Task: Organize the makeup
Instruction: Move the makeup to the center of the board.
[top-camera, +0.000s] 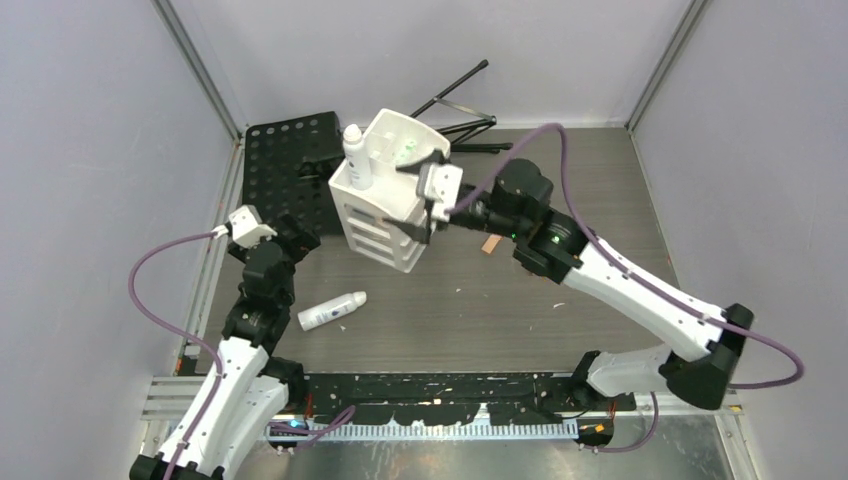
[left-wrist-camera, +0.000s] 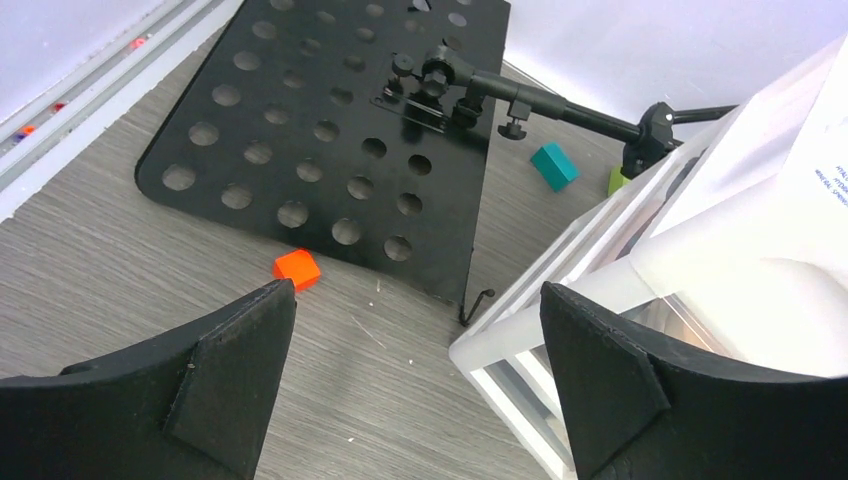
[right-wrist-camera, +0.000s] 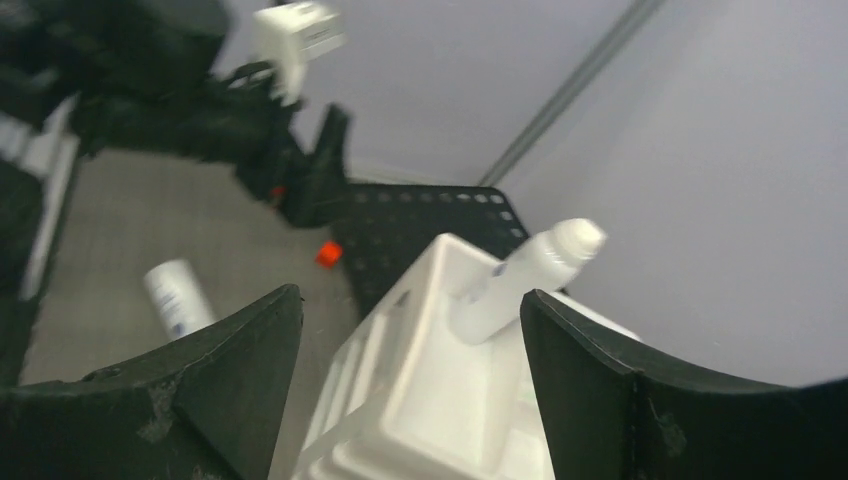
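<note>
From above: white drawer organizer (top-camera: 385, 215) right at the tips of the right jaws, with a standing white bottle (top-camera: 353, 155) in its top tray on the side far from them, and a small green item (top-camera: 405, 150) in the next compartment, too small to name. Loose white bottle (top-camera: 332, 311) lying flat on the tabletop (top-camera: 520, 320), off to one side of the left jaws and well apart from the right ones. No compacts, palette, lipstick or brushes visible anywhere. From the left wrist: jaws spread wide with nothing between them, only bare tabletop, an orange block (left-wrist-camera: 297, 268) just ahead of one jaw, the organizer's corner beside the other, and a black perforated plate (left-wrist-camera: 330, 130) and teal block (left-wrist-camera: 553, 165) farther out. From the right wrist: jaws likewise gaping, gripping nothing as far as can be seen, the organizer framed in the gap, the standing bottle poking up beyond the tips, the loose bottle far out past one jaw. Judged from this: one bottle filed, one not yet put away, so roughly halfway for what is in sight. Drawer contents not discernible.
</note>
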